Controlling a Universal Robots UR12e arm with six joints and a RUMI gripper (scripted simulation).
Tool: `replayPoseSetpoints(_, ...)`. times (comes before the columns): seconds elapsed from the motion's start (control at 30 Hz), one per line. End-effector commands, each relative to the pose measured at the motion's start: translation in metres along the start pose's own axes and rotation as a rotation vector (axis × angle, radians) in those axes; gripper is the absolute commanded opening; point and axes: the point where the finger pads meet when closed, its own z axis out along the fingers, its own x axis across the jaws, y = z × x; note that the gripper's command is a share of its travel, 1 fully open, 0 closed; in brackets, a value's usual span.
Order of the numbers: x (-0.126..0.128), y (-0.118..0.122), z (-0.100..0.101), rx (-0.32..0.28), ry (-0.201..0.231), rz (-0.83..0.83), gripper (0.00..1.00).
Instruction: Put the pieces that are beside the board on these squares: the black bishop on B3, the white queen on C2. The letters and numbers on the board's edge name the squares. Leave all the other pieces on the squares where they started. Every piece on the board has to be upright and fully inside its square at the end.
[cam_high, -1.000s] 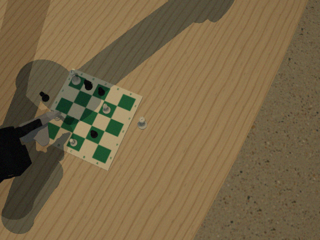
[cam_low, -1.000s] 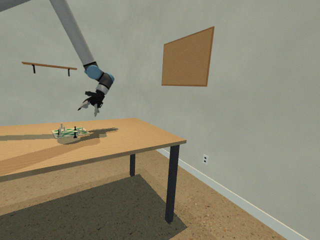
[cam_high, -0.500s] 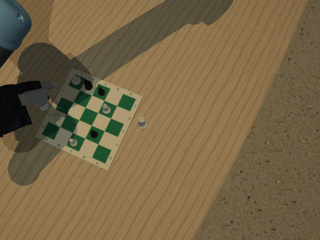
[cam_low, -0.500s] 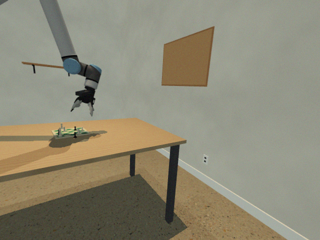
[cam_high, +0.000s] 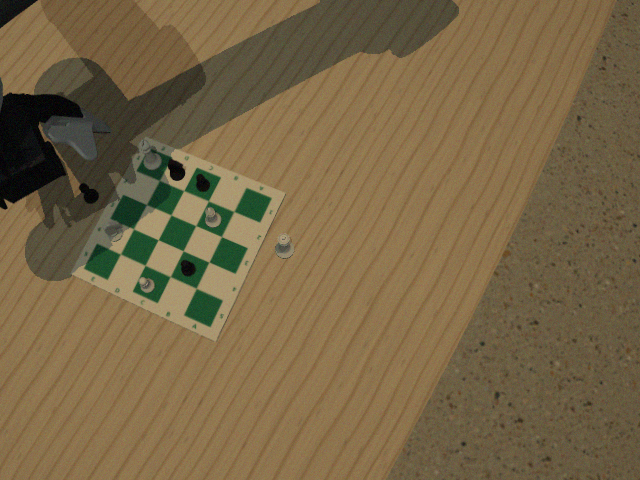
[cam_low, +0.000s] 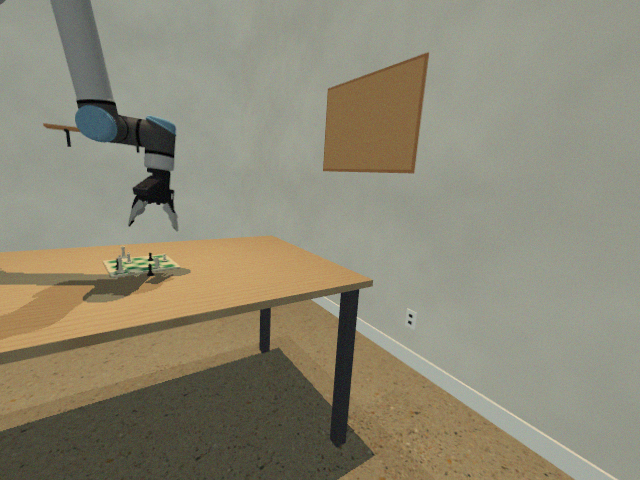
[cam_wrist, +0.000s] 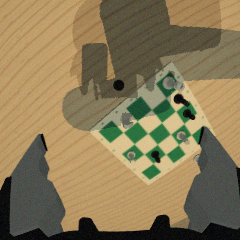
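Hovering Wide Above the Bishop's Side of the Board

Spanning most of the top view, a wooden table (cam_high: 361, 310) carries the small green-and-cream chessboard (cam_high: 256, 233) near its left part, with room around it for the loose pieces. The arm (cam_low: 82, 56) reaches down from the upper left, its wrist turned so the tool points at the table, which gives the wrist camera a straight look down at the work.

The gripper (cam_low: 153, 217) hangs well above the table, fingers spread to their widest with nothing between them, presumably so they can drop around a slim piece without knocking it.

The black bishop (cam_high: 88, 193) stands upright on bare wood just off the board's left edge, inside the arm's shadow; in the wrist view it sits high of centre (cam_wrist: 118, 85), so the tool is judged not yet centred over it. The white queen (cam_high: 283, 245) waits upright just off the opposite edge, well apart from the gripper.

Seven other pieces stand on the board. Its edge letters are too faint to place B3 or C2 with certainty.
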Motion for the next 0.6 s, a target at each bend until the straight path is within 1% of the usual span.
replayPoseSetpoints(0.0, 0.002, -0.009, 0.002, -0.053, -0.028, -0.030, 1.00)
replayPoseSetpoints(0.3, 0.006, -0.018, 0.002, -0.101, -0.058, -0.062, 1.00)
replayPoseSetpoints(0.57, 0.007, -0.021, 0.002, -0.111, -0.066, -0.070, 1.00)
